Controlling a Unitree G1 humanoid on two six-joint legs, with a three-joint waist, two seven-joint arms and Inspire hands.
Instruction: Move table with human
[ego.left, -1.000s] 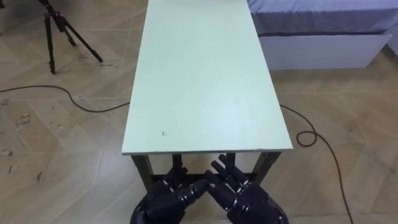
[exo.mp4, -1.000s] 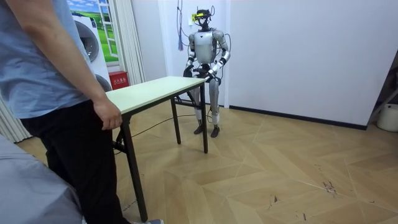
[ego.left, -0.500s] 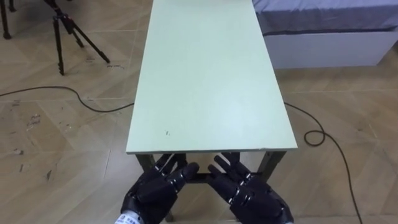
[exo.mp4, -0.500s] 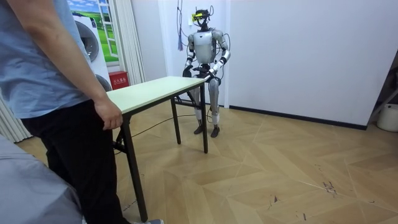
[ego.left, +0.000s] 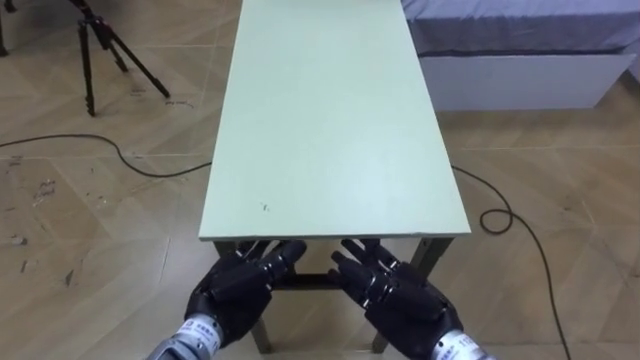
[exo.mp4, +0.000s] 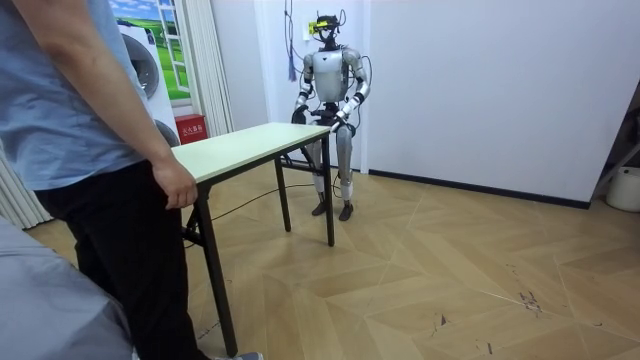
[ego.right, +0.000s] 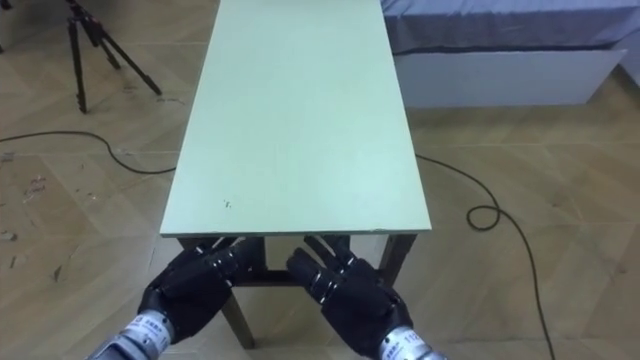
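The left hand (ego.left: 235, 290) and right hand (ego.left: 395, 295) are hovering open, fingers straight, with their tips pointing under the near edge of the table (ego.left: 330, 120), which is lying just ahead of and above them. Whether they are touching its underside is hard to tell. A good lift is depending on seating both palms evenly under that edge, then rising level with the person's hand (exo.mp4: 178, 187) at the far end.

Table (ego.left: 330, 120) top blocks upward reach. Left hand (ego.left: 235, 292) and right hand (ego.left: 398, 300) have room under the near edge, crossbar (ego.left: 305, 282) just ahead. Floor free left and right; tripod (ego.left: 105, 50) far left, bed (ego.left: 520, 50) far right.
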